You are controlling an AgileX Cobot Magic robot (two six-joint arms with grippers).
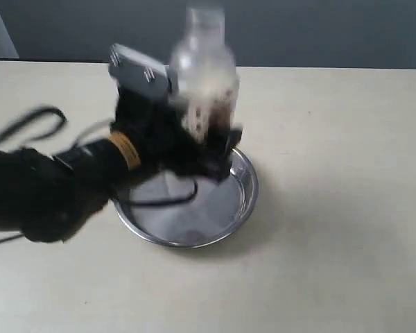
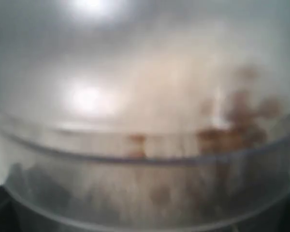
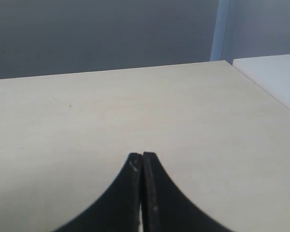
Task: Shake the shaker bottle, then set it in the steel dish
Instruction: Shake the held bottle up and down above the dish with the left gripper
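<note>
Nearest me, the blurred left arm [image 1: 48, 198] stretches in, and the left end effector [image 1: 209, 142] clamps the shaker bottle [image 1: 202, 69] upright above the steel dish [image 1: 247, 201]. Rightward, bare counter [image 1: 347, 229] runs to its far edge. The right end effector [image 3: 142, 166] has its jaws pressed together.

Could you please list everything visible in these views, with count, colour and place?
shaker bottle: one, clear plastic, blurred, held above the steel dish
pellets: several, brown, inside the shaker bottle
steel dish: one, shiny silver, on the table below the bottle
table: one, pale beige, under everything
wall: one, grey, behind the table
left claw: one, black, closed on the shaker bottle's lower part
right claw: one, black, shut and empty, above the table
</note>
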